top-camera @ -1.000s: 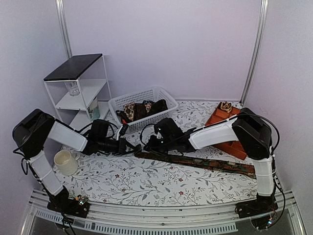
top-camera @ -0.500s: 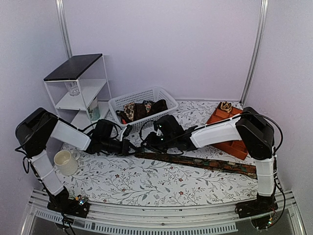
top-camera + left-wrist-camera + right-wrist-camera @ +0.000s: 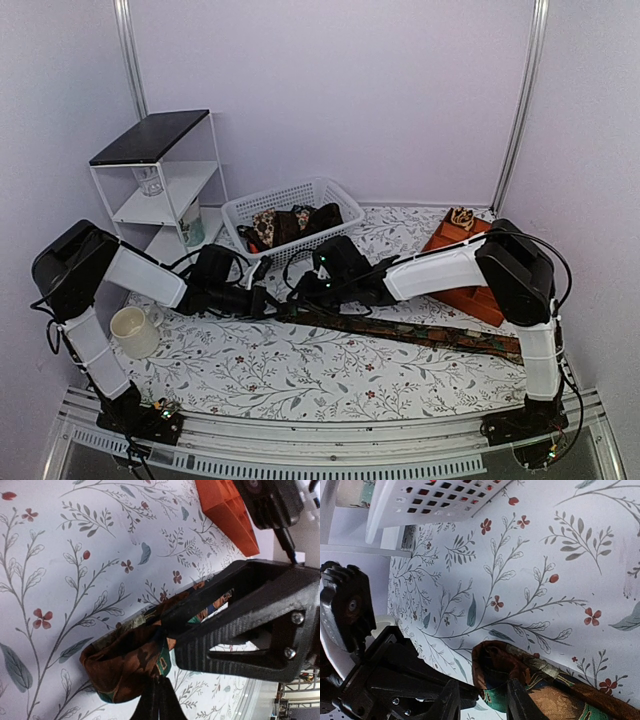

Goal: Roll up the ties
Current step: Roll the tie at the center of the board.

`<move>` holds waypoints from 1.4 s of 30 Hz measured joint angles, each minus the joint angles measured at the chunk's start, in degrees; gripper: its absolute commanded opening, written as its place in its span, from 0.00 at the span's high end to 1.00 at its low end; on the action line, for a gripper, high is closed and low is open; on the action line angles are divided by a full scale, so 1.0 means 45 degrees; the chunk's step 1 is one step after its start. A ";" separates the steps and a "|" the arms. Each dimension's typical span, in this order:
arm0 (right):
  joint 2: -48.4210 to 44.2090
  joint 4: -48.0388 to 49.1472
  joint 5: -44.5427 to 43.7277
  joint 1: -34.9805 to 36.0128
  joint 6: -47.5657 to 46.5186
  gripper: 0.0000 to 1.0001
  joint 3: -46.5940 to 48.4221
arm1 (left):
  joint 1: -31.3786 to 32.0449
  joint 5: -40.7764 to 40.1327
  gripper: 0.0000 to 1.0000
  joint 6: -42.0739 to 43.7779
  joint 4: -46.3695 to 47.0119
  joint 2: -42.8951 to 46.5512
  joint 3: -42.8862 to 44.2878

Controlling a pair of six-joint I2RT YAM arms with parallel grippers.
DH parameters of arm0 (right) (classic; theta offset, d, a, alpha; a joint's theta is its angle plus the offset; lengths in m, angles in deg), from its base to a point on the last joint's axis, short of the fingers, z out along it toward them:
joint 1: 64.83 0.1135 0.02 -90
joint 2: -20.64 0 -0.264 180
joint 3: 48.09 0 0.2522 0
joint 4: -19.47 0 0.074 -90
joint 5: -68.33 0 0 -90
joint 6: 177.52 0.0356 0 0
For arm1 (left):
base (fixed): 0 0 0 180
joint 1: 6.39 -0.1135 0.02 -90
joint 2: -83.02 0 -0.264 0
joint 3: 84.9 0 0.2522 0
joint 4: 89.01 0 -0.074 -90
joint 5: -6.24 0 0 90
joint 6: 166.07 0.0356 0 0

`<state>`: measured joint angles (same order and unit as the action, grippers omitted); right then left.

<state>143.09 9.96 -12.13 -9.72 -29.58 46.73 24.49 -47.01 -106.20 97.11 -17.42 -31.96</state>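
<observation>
**Getting the first turns of the roll tight**

The tie (image 3: pixel 420 333) lies flat on the tabletop (image 3: pixel 300 380). It runs from its bunched end (image 3: pixel 125 667) near the middle out toward 4 o'clock. The other ties sit in the white basket (image 3: pixel 240 205) at 12 o'clock.

To roll it well, I judge that one side should hold the core firmly and turn it over toward the free length. The other side should catch each new turn before anything is let go. The edges need to stay lined up, or the roll may cone.

My left fingers (image 3: pixel 159 702) are pressed together on the bunched end, pinching the fold. My right fingers (image 3: pixel 300 297) stand partway apart and straddle the same bunch from the 3 o'clock side. One looks to lie against the fabric and the other just off it, so they clamp nothing.
</observation>
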 measured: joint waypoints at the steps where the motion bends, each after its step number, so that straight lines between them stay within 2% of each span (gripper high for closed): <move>1: 0.0039 -0.0087 0.0000 0.0000 0.0034 0.67 0.0000 | 0.0010 0.0000 0.99 0.0000 -0.0024 0.0000 0.0000; 16: 0.0525 -0.0418 0.0058 0.0000 0.0282 0.70 0.0257 | 0.0092 -0.0374 1.00 -0.0019 -0.0442 -0.0010 0.0053; 24: 0.0646 -0.0612 0.0180 0.0000 0.0403 0.61 0.0257 | 0.0117 -0.1365 1.00 -0.0010 -0.1146 0.0748 0.0102; 28: 0.0646 -0.0597 0.0257 0.0005 0.0510 0.60 0.0257 | 0.0121 -0.1681 1.00 0.0058 -0.1496 0.0719 0.0155; 36: 0.0646 -0.0505 0.0379 0.0005 0.0612 0.73 0.0257 | 0.0131 -0.1705 1.00 0.0311 -0.1734 0.0296 0.0476; 40: 0.0646 -0.0384 0.0447 0.0005 0.0675 0.90 0.0257 | 0.0131 -0.1710 1.00 0.0340 -0.1817 0.0296 0.0476; 42: 0.0646 -0.0335 0.0481 0.0005 0.0685 0.94 0.0257 | 0.0131 -0.1734 1.00 0.0321 -0.1831 0.0296 0.0476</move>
<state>146.00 8.45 -9.97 -9.70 -26.50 47.89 25.08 -54.81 -104.76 88.87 -16.09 -29.82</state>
